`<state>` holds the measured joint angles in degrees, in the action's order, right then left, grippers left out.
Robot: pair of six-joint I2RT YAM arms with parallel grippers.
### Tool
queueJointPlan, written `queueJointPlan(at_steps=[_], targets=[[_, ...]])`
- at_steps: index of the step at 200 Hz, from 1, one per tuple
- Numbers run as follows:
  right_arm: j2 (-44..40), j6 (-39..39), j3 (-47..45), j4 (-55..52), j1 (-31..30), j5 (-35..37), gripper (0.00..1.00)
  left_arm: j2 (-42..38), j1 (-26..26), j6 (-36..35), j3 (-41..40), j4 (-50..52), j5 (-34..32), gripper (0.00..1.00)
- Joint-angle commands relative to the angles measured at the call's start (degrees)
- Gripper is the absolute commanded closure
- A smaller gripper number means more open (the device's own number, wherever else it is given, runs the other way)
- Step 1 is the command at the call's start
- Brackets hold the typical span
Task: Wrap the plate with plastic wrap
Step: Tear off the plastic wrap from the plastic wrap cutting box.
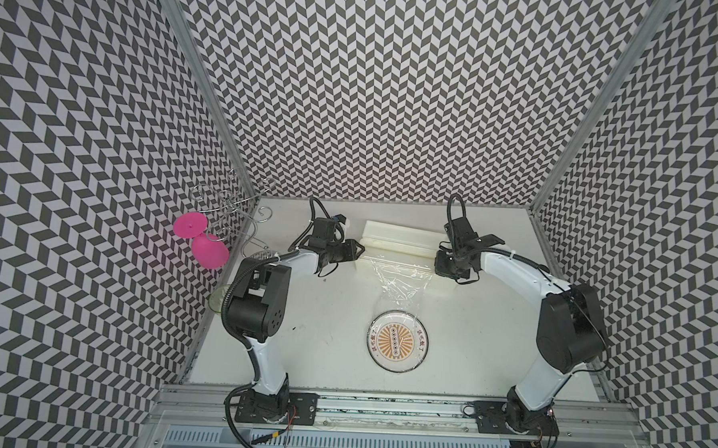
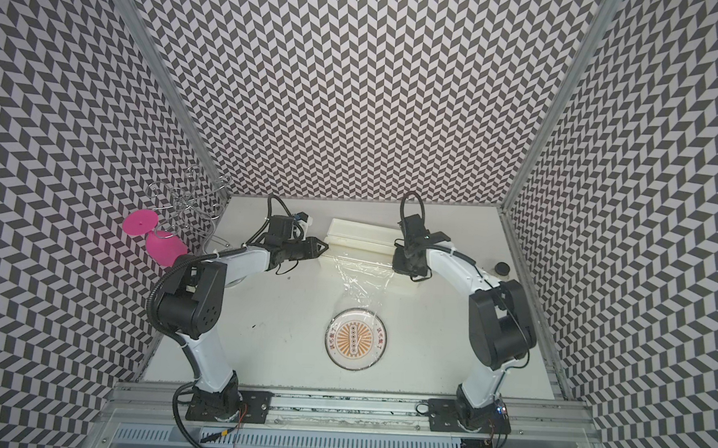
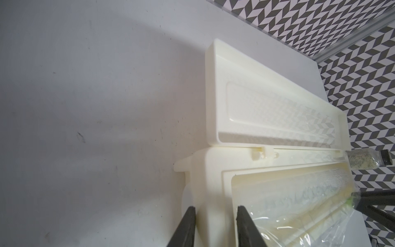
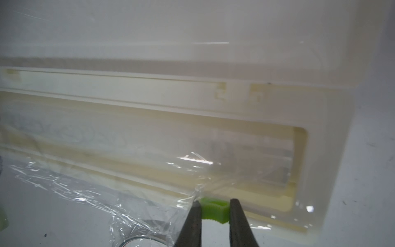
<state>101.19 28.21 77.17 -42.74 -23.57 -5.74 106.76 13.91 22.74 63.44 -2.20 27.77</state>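
the round white plate with orange sunburst centre lies in front of the long cream plastic box. thin clear plastic wrap runs from it to the plate's far rim. the right gripper pinches the small green tab. the left gripper straddles the box end; whether it grips, we cannot tell.

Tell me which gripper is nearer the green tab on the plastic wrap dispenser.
Right. The right gripper has the green tab pinched between its fingers; the left gripper straddles the opposite end of the dispenser, far from the tab.
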Motion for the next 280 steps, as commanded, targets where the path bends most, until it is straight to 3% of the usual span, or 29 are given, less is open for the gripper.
queueJointPlan(at_steps=[1,16,39,63,78,103,115,135,145,181,206,228,280], targets=[[3.37,2.56,1.48,3.85,-2.98,-8.93,0.84,1.09,4.65,2.05,-1.78,1.45,6.9,0.67],[3.73,2.82,2.41,4.15,-2.88,-9.61,0.82,0.7,4.57,2.93,-2.37,0.8,7.38,0.68],[3.08,0.81,4.55,0.47,-2.37,-4.74,0.78,-0.27,2.54,3.14,-3.31,1.54,7.12,0.66],[0.05,-2.01,3.2,-2.39,0.12,-2.31,0.54,-2.58,0.03,2.27,-2.61,4.09,5.19,0.6],[-3.41,-2.89,1.17,-2.52,2.26,-3.54,0.47,-4.76,-1.21,1.07,-0.62,7.11,1.94,0.55],[-7.93,-3.17,-1.72,-2.63,5.83,-3.04,0.45,-7.69,-1.88,0.11,4.16,12.22,-4.2,0.51],[-9.01,-3.67,-3.37,-2.31,7.82,-2.06,0.45,-8.7,-1.0,0.07,6.35,14.33,-8.11,0.51],[-9.34,-5.03,-6.0,-0.64,11.14,-3.41,0.46,-9.98,5.49,-9.46,10.73,17.17,-20.43,0.49],[-9.3,-5.48,-6.75,0.64,12.08,-4.53,0.46,-9.75,9.39,-14.69,12.59,17.02,-23.37,0.48],[-7.32,-6.86,-8.13,2.81,12.68,-8.13,0.46,-6.69,21.31,-31.42,15.71,12.56,-18.53,0.49],[-6.41,-6.71,-10.23,5.06,13.31,-8.77,0.48,-3.09,26.08,-40.86,16.36,9.82,-12.96,0.5],[-5.44,-6.67,-11.39,6.33,13.38,-8.25,0.49,0.52,28.61,-48.91,17.12,8.76,-11.16,0.51],[-4.8,-7.69,-13.44,7.35,13.82,-6.65,0.5,7.48,29.55,-57.2,22.17,9.63,-8.72,0.56]])
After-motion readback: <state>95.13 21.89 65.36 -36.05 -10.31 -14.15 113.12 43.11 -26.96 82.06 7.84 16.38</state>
